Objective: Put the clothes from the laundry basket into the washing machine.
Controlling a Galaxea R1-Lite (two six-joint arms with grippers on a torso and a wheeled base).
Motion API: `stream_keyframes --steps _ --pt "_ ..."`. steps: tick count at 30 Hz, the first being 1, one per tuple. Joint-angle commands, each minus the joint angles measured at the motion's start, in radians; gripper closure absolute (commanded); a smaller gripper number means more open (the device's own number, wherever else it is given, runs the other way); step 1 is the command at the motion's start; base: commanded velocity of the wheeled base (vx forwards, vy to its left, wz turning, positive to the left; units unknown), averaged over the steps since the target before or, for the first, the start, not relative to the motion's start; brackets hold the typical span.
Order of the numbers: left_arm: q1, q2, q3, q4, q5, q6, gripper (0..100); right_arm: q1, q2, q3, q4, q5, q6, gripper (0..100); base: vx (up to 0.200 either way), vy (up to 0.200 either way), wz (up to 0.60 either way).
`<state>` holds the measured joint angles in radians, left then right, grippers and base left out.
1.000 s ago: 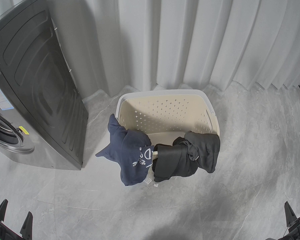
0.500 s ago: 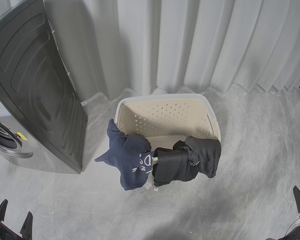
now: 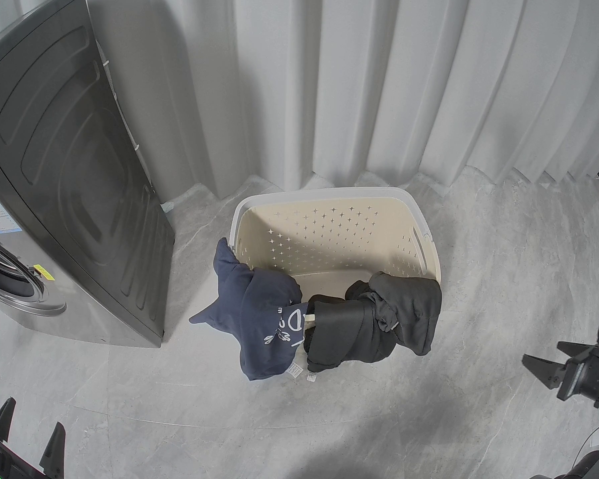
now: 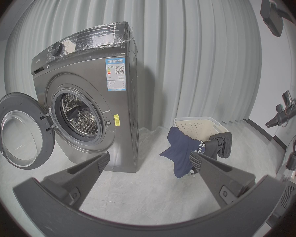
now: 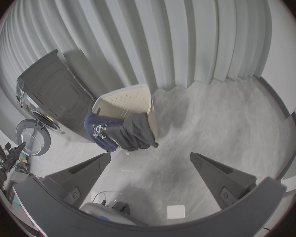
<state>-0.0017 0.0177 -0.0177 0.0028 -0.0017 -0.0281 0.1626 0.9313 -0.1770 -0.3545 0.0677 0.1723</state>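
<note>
- Cream perforated plastic laundry basket with a white rim (image 3: 333, 193) stands on a pale grey stone-look floor (image 3: 486, 261), with a white pleated curtain (image 3: 379, 68) behind it.
- A navy blue sweatshirt with white print (image 3: 259, 311) hangs over the basket's near-left corner, mostly outside it, with its lower edge near the floor.
- Touching it, a bundle of charcoal and black clothes (image 3: 373, 320) is draped over the basket's near rim.
- A dark grey front-loading washing machine (image 4: 88, 92) stands left of the basket, a little apart. Its round door (image 4: 21, 130) is swung open onto a steel drum.
- The left gripper (image 4: 148, 155) sits low, well apart from the basket on its near-left side, jaws spread and empty.
- The right gripper (image 5: 150, 155) is to the basket's near right, also apart, jaws spread and empty.
- The clothes look soft, light and limp, so they will likely sag and trail when lifted.
- The best hold is probably a thick bunched fold on top of the rim, not a dangling edge.
- Pulling one garment may drag its neighbour or tip the light basket.
</note>
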Motion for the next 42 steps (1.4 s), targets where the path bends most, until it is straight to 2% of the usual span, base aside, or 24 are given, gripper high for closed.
stream_keyframes --steps 1,6,8,20,25,31,42 --pt "0.0 -0.013 0.015 0.0 0.0 0.0 0 0.126 0.431 -0.022 -0.167 -0.005 0.09 0 0.0 0.0 0.0" --pt "0.0 -0.013 0.015 0.0 0.0 0.0 0 0.15 0.557 -0.09 -0.178 -0.025 0.092 0 0.0 0.0 0.0" --pt "0.0 -0.013 0.015 0.0 0.0 0.0 0 0.161 0.61 -0.131 -0.179 -0.057 0.099 0 0.0 0.0 0.0" --pt "0.0 -0.013 0.015 0.0 0.0 -0.001 0 0.186 0.79 -0.279 -0.199 -0.068 0.119 0 0.0 0.0 0.0" --pt "0.0 -0.013 0.015 0.0 0.0 -0.003 0 0.215 0.882 -0.338 -0.242 -0.117 0.124 0 0.0 0.0 0.0" --pt "0.0 -0.012 0.015 0.0 0.0 -0.003 0 0.218 1.008 -0.409 -0.29 -0.12 0.127 0 0.0 0.0 0.0" --pt "0.0 -0.012 0.015 0.0 0.0 -0.003 0 0.226 1.074 -0.48 -0.304 -0.12 0.13 0 0.0 0.0 0.0"
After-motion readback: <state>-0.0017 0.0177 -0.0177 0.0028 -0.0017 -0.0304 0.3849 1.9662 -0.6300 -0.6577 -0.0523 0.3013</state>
